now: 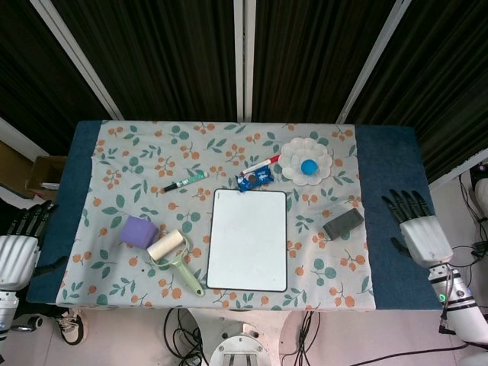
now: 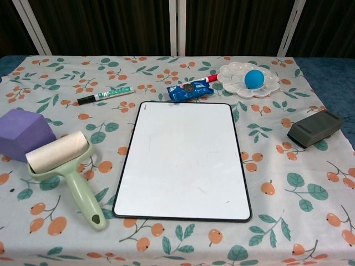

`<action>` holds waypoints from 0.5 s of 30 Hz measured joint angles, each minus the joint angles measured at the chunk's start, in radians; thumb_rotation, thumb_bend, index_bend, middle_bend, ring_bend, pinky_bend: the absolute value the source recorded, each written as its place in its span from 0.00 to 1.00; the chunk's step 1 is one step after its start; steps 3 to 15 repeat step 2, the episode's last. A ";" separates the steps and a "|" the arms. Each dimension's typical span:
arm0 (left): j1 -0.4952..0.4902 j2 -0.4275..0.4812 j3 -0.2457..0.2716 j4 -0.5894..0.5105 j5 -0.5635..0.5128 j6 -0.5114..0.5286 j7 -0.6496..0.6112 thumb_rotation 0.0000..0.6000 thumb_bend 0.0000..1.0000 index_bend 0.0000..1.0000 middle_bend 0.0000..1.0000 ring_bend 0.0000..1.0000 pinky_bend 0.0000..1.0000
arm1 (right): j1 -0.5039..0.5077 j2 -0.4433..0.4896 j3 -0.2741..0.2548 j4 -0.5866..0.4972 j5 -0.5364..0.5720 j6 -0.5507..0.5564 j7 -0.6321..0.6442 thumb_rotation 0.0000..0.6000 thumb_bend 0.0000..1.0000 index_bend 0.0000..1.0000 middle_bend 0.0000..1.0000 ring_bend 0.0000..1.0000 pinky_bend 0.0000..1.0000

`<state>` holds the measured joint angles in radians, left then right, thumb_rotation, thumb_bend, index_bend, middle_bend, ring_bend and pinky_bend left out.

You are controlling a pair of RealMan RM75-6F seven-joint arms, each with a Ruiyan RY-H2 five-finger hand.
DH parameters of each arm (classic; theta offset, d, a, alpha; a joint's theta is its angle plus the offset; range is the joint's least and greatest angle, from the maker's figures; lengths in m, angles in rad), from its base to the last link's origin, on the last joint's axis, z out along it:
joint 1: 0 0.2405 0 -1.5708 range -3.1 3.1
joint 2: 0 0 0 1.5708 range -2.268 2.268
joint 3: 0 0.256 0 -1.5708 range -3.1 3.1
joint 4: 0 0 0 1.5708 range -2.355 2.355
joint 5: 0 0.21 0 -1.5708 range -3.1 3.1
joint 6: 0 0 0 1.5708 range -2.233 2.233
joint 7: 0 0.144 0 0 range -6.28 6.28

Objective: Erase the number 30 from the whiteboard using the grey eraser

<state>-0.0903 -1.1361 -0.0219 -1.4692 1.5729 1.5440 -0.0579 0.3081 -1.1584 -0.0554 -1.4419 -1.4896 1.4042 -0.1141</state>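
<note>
Silver-white, the left hand (image 1: 17, 255) hangs off the table's left edge near the front corner, back upward, its dark fingers pointing away from the robot, close together and holding nothing; only the head view shows it. On the floral tablecloth (image 2: 44, 83) near the left edge sits a purple faceted block (image 2: 22, 132), touching a pale green lint roller with a cream paper roll (image 2: 61, 154). Behind them lies a black-capped green-and-white marker (image 2: 105, 95); its barrel print is too small to read. At mid-table lies the black-rimmed rectangular whiteboard (image 2: 186, 159), its surface white with only faint smudges. Just behind it lie a blue foil packet (image 2: 189, 90) and a red-capped marker (image 2: 209, 79), then a white flower-shaped palette (image 2: 234, 82) holding a blue ball (image 2: 254, 78). The grey block eraser (image 2: 315, 128) lies toward the right edge. Beyond that edge the right hand (image 1: 418, 227), seen from the head camera alone, hovers back upward over the blue mat (image 1: 396, 152), fingers spread, empty.
</note>
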 measured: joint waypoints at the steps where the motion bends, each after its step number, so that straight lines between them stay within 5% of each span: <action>1: 0.000 0.000 -0.002 0.000 -0.004 -0.001 0.000 1.00 0.00 0.07 0.06 0.07 0.16 | -0.024 0.004 0.000 0.004 0.005 0.023 0.019 1.00 0.18 0.00 0.00 0.00 0.00; 15: -0.001 0.000 -0.004 0.001 -0.009 -0.004 0.000 1.00 0.00 0.07 0.06 0.07 0.16 | -0.054 0.007 0.000 0.012 0.012 0.052 0.042 1.00 0.18 0.00 0.00 0.00 0.00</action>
